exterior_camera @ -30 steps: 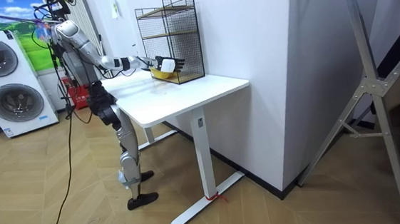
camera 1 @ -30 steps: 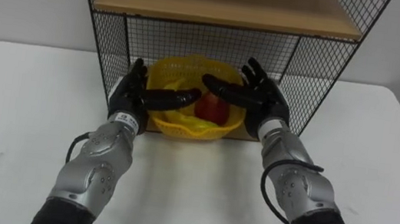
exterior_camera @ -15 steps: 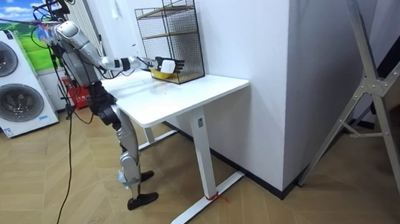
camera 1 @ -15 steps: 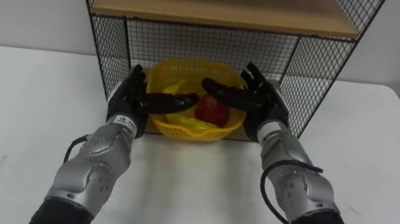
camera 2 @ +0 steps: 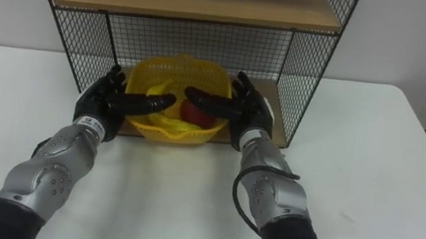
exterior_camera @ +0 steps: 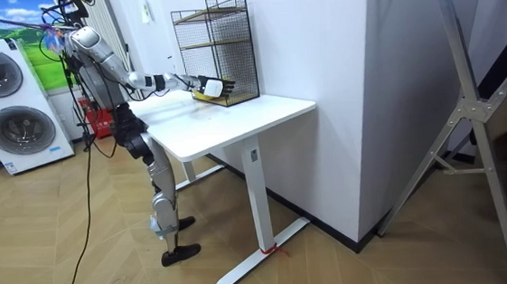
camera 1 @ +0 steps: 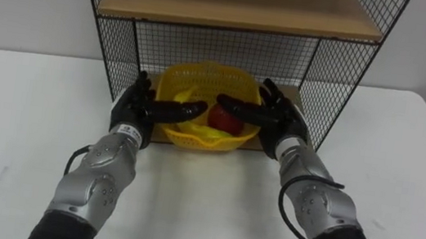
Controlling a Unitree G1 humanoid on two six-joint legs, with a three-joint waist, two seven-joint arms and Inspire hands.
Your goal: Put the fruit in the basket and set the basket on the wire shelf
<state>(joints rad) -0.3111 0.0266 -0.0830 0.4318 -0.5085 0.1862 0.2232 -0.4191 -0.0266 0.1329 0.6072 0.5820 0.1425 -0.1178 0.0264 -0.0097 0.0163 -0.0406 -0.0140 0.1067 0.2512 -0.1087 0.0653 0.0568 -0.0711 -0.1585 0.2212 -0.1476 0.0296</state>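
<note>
A yellow basket [camera 1: 202, 77] sits on the bottom board inside the black wire shelf [camera 1: 328, 73]. A red apple [camera 1: 226, 121] lies in it, and a yellowish shape beside it is hard to tell from the basket. My left hand [camera 1: 133, 111] is at the basket's left side and my right hand [camera 1: 280, 122] at its right side. Both are open with straight, spread fingers, and each thumb reaches over the rim. In the right eye view the basket [camera 2: 177, 69] sits between the left hand [camera 2: 98, 106] and the right hand [camera 2: 248, 114]. I stand at the table with both arms stretched to the shelf [exterior_camera: 219, 45].
A wooden board [camera 1: 236, 3] forms the shelf's upper level just above the basket. The shelf stands at the far edge of a white table [camera 1: 201, 209], against a white wall. Two washing machines [exterior_camera: 1, 107] stand at the room view's left.
My right hand has come down a little along the basket's side. The basket and the apple stay where they were.
</note>
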